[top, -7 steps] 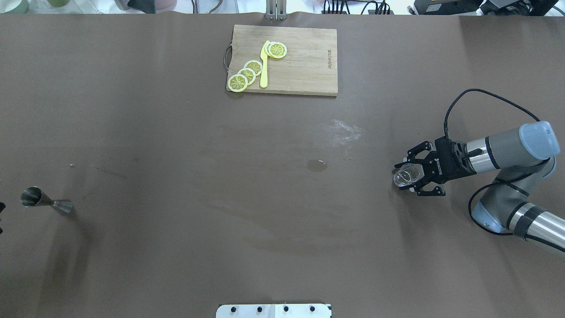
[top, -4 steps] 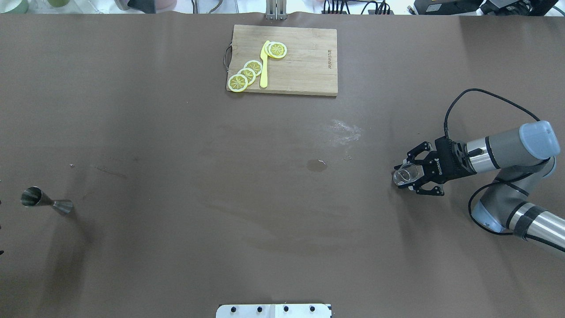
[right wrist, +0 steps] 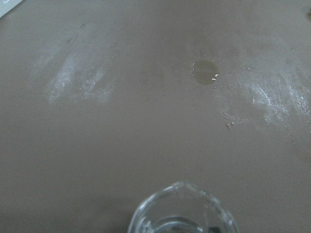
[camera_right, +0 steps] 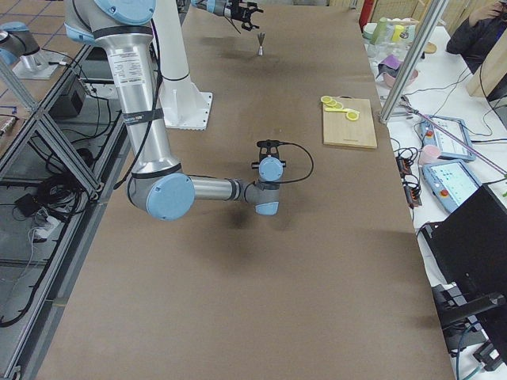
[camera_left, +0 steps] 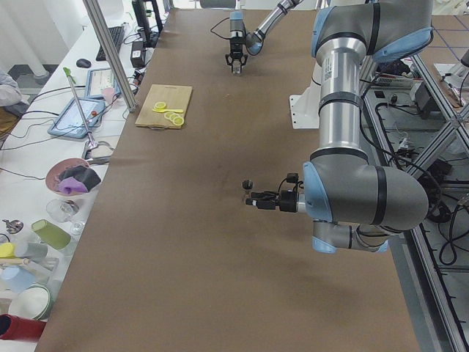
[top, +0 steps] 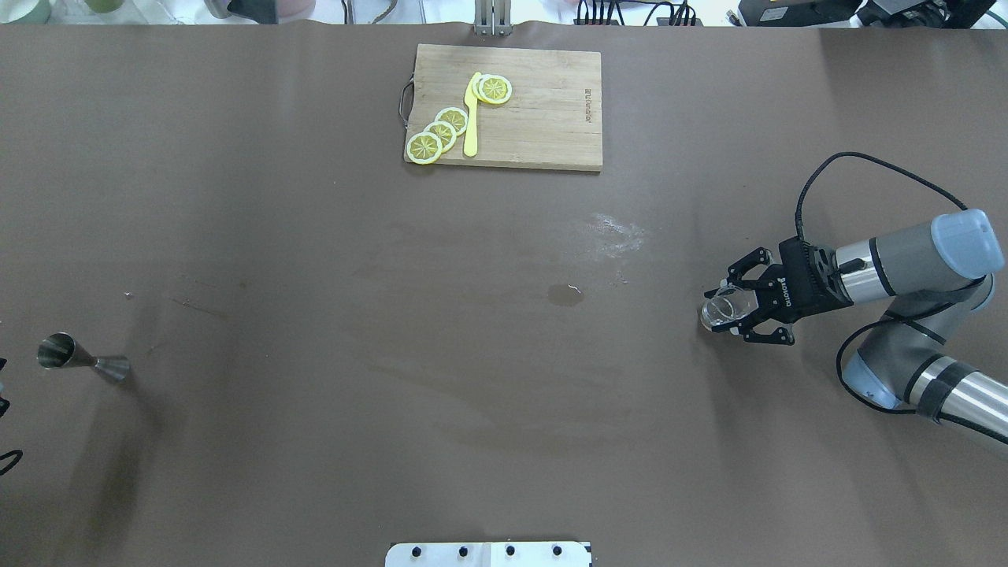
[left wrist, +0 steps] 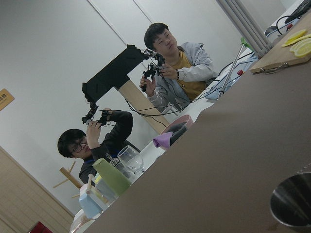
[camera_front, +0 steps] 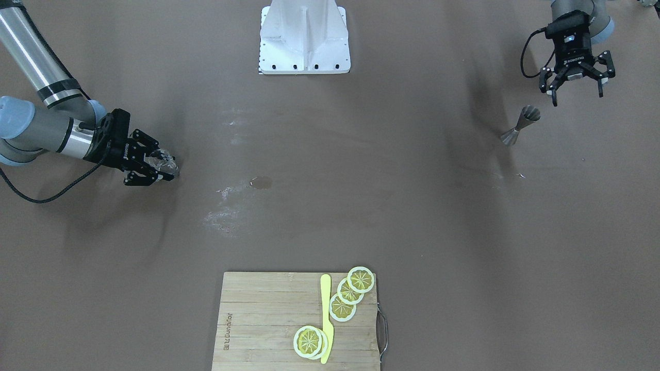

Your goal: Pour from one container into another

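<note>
The small steel jigger (top: 79, 360) stands on the brown table at the far left; it also shows as the jigger (camera_front: 520, 125) in the front view and as a rim (left wrist: 293, 205) in the left wrist view. My left gripper (camera_front: 577, 88) hangs open just left of it, apart from it, nothing between its fingers. At the table's right, my right gripper (top: 732, 309) is shut on the clear glass tumbler (top: 722, 309), which sits between its fingers near the tabletop. The tumbler's rim (right wrist: 182, 213) fills the bottom of the right wrist view.
A wooden cutting board (top: 543, 118) with lemon slices (top: 438, 132) and a yellow knife (top: 471, 114) lies at the far middle. A small puddle (top: 563, 294) and a white smear (top: 614, 235) mark the table's centre. The white robot base (top: 488, 554) is at the near edge.
The right arm has shifted slightly with the tumbler in its fingers. The jigger has not moved. The left gripper stays at the view's left edge.
</note>
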Robot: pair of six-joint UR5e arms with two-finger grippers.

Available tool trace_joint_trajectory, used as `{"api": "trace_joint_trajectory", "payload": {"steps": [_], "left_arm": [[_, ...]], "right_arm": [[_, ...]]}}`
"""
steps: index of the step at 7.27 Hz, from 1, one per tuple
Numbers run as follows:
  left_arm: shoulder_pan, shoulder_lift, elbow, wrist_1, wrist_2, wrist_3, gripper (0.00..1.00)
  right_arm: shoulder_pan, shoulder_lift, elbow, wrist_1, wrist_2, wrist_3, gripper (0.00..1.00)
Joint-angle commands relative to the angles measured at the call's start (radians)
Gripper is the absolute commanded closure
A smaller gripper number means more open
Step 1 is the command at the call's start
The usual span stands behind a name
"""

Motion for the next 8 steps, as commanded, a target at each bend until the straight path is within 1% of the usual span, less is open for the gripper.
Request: {"api": "trace_joint_trajectory", "payload": {"steps": [1, 2, 3, 4, 5, 7, 8], "left_arm": [[0.013, -0.004, -0.006, 0.181, 0.044, -0.014, 0.03], [0.013, -0.001, -0.005, 0.266, 0.076, -0.061, 0.03], [0.013, 0.005, -0.003, 0.343, 0.073, -0.250, 0.03], [0.012, 0.019, 0.003, 0.381, 0.055, -0.501, 0.03], [0.007, 0.022, -0.006, 0.392, 0.029, -0.584, 0.03], [0.019, 0.027, -0.014, 0.395, -0.004, -0.848, 0.03], [0.021, 0.024, -0.024, 0.393, -0.027, -0.926, 0.03]], "right_arm": [[0.044, 0.013, 0.003, -0.004, 0.035, 0.028, 1.00], [0.057, 0.020, 0.003, -0.007, 0.039, 0.042, 1.00], [0.066, 0.035, -0.003, -0.010, 0.045, 0.046, 1.00], [0.072, 0.055, -0.006, -0.013, 0.048, 0.049, 1.00], [0.087, 0.079, -0.006, -0.041, 0.068, 0.048, 1.00], [0.142, 0.147, -0.005, -0.128, 0.141, 0.036, 1.00], [0.169, 0.171, -0.003, -0.166, 0.163, 0.037, 1.00]]}}
